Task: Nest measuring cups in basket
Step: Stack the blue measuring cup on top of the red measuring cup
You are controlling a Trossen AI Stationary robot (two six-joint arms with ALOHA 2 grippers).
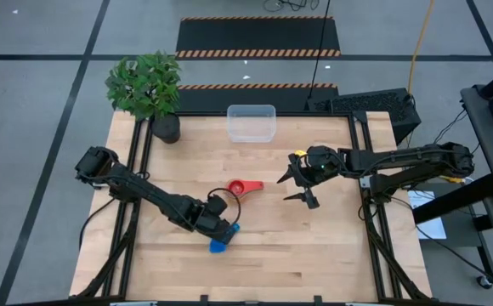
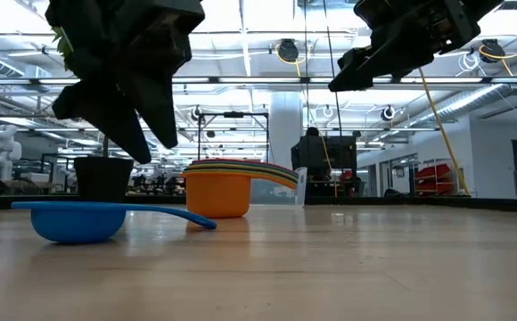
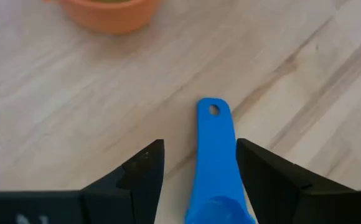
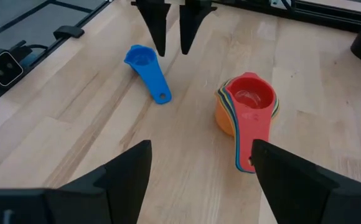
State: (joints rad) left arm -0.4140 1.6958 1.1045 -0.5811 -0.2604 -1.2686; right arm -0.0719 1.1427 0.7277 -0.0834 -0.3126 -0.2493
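Observation:
A blue measuring cup (image 1: 220,246) lies alone on the table with its bowl (image 4: 140,60) upward and its holed handle end (image 3: 213,111) flat on the wood. My left gripper (image 1: 223,231) hovers just above it, open, one finger on each side of the handle (image 3: 216,163), clear of it in the low view (image 2: 138,125). The other cups stand nested near the table's middle, red cup on top (image 4: 250,98), orange at the bottom (image 2: 217,194). The clear basket (image 1: 251,123) sits at the far edge. My right gripper (image 1: 302,182) is open, raised to the right of the stack.
A dark pot with a green plant (image 1: 163,126) stands at the far left corner, left of the basket. Bare wood lies between the stack and the basket (image 1: 255,161) and along the near edge. Black frame rails (image 1: 361,161) border the table's sides.

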